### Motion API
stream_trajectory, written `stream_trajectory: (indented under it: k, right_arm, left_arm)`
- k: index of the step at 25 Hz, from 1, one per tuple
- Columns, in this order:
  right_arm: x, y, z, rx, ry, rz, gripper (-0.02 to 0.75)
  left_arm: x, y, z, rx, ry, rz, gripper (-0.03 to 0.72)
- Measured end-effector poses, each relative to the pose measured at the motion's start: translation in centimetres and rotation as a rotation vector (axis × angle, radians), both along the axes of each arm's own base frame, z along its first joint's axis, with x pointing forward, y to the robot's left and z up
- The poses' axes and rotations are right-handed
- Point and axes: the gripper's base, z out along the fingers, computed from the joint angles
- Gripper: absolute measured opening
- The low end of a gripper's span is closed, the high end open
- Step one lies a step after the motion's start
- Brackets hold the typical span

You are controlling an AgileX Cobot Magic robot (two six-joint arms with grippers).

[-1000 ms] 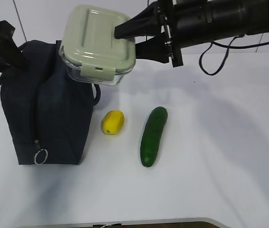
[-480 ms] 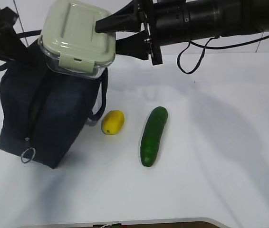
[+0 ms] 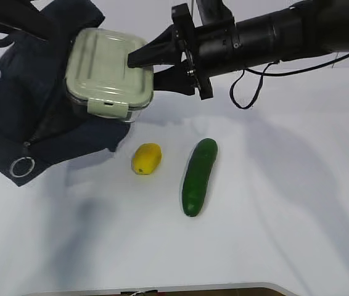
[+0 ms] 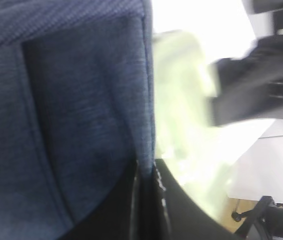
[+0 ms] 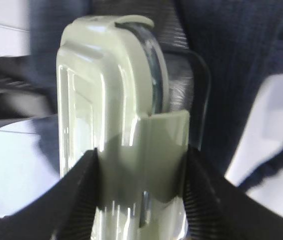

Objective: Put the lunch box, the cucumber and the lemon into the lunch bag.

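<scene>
White table (image 3: 298,216) bearing the cucumber and lemon. Lunch bag (image 3: 20,117), dark navy fabric, now tipped over and dragged up-left compared with a second ago, ring pull at its near corner; left gripper (image 4: 146,200) pressed together on the bag's fabric edge, a grip taken within the last second. Lunch box (image 3: 108,74), sage-green lid over clear glass, carried leftward and pinched by the right gripper (image 5: 141,190), poised at the bag; insertion likely imminent. Cucumber (image 3: 198,177) and lemon (image 3: 146,158) untouched on the table, side by side.
</scene>
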Motion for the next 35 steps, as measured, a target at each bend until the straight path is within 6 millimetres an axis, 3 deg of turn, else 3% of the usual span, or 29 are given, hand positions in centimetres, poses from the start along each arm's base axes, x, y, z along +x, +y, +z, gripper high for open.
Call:
stream_trajectory:
  k: [7, 23, 30, 35]
  right_arm:
    - [0.9, 0.3, -1.5, -0.018, 0.022, -0.058, 0.374]
    - [1.3, 7.2, -2.6, 0.032, -0.028, -0.013, 0.374]
    - [1.9, 9.2, -5.3, 0.054, 0.024, -0.004, 0.374]
    - [2.6, 9.5, -6.8, 0.047, 0.049, -0.041, 0.374]
  left_arm:
    - [-0.4, -0.2, 0.6, -0.018, -0.007, -0.009, -0.012]
    - [-0.2, -0.2, 0.2, 0.054, -0.037, -0.001, -0.012]
    - [-0.2, 0.7, -0.6, 0.178, -0.014, 0.035, -0.012]
    - [0.5, 0.9, -1.8, 0.214, 0.024, 0.048, -0.012]
